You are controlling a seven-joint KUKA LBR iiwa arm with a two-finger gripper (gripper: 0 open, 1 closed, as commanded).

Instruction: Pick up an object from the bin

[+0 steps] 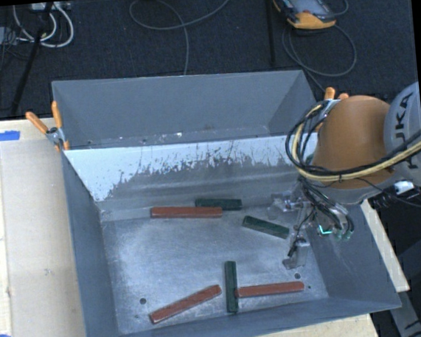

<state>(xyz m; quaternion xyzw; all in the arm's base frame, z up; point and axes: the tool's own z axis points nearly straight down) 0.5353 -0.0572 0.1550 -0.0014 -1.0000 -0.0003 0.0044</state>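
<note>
Gripper point(296, 256) low near bin point(191, 121) right wall, beside green stick point(265, 226); grip state unclear; nothing lifted yet

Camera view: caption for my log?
Hand low in bin, right side, between a dark green stick and a red-brown stick.

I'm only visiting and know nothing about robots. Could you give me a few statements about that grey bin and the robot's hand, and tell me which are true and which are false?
1. The bin holds long bars in two colours, reddish-brown and dark green. True.
2. The hand hangs over the left half of the bin as the camera sees it. False: it is at the right, close to the right wall.
3. Near the front wall, the front green bar lies crosswise between the front-left brown bar and the front-right brown bar. True.
4. All the bars are piled in one heap. False: they lie spread over the floor.
</note>
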